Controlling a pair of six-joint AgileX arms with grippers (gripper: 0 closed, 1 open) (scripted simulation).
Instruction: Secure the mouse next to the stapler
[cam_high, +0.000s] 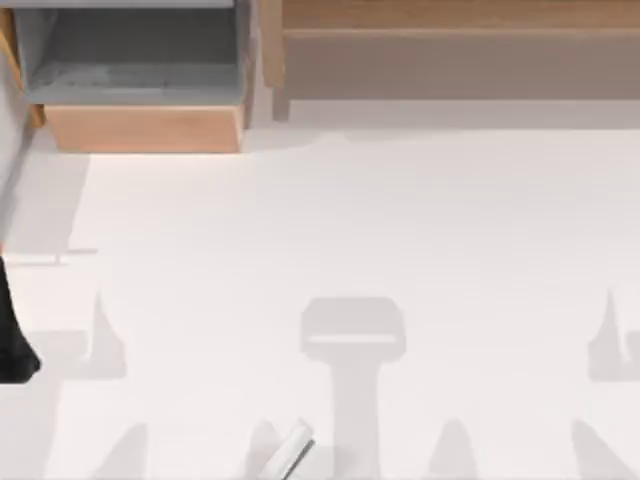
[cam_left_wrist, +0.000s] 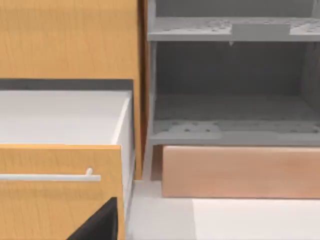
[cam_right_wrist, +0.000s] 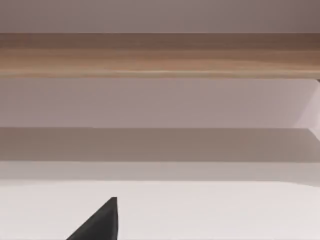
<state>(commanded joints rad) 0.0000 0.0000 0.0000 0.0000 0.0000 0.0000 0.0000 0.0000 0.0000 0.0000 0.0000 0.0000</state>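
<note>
Text/labels: we find none legible. Cabinet (cam_left_wrist: 70, 45), shelf (cam_left_wrist: 235, 30), table (cam_high: 350, 220): no markings, nos. or signs.

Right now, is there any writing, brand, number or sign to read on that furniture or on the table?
None: no text can be read anywhere.
Grey shelf unit: bare, with pale mottling, no letters.
Wooden drawer front: plain wood grain and a handle.
White table: blank, shadows alone.
</note>
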